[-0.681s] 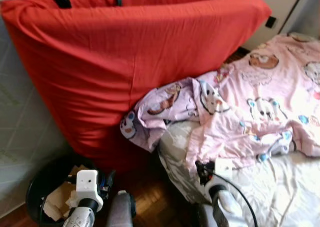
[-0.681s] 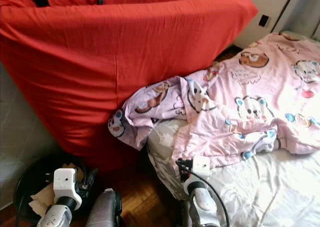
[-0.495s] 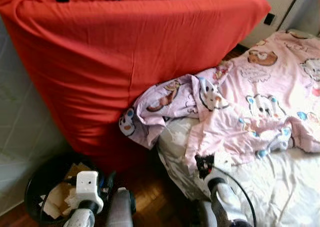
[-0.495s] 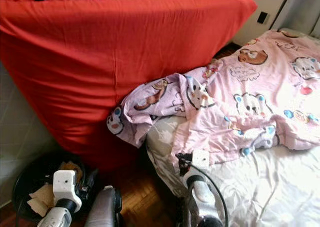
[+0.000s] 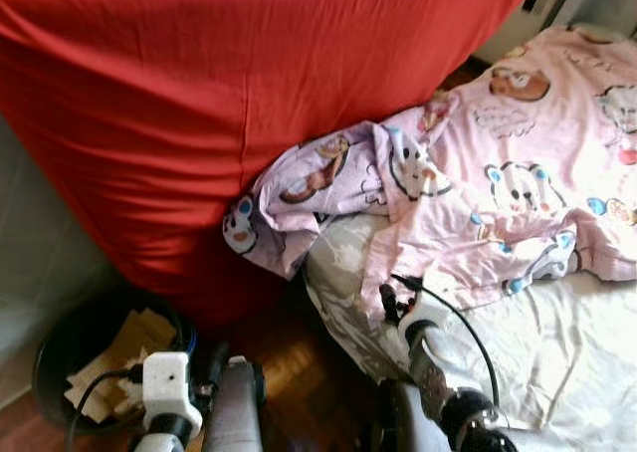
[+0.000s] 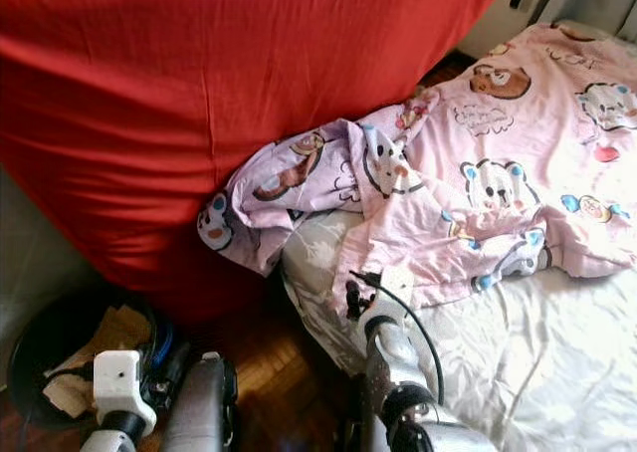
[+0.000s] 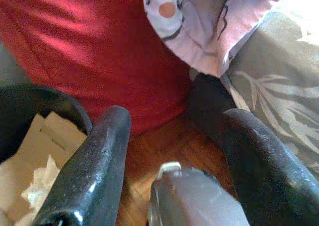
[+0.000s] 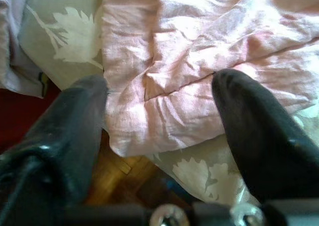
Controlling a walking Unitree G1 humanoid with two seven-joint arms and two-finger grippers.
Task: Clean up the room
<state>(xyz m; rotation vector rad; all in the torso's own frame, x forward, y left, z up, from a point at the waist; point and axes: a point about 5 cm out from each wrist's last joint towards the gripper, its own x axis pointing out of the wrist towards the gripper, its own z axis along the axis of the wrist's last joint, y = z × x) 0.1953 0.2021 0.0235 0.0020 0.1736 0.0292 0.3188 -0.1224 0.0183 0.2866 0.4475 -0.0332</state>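
A pink cartoon-print blanket (image 5: 498,173) is seen lying crumpled across the bed (image 5: 557,372), its bunched end hanging over the bed's near corner against a large red cushion (image 5: 249,94). The bed is covered by a pale grey leaf-patterned sheet (image 8: 70,32).

The right gripper (image 8: 159,131) is observed at the blanket's lower hem, above the bed's edge; its two black fingers (image 8: 259,136) are spread wide on either side of a fold of pink cloth, and nothing is clamped. In the head view the right arm is seen reaching to the hem near the corner.

The left gripper (image 7: 169,166) is held low over the wooden floor (image 7: 164,146), fingers spread wide and empty. A black bin (image 5: 60,352) holding cardboard and paper scraps (image 5: 124,338) is noted just beside it, at the foot of the red cushion.
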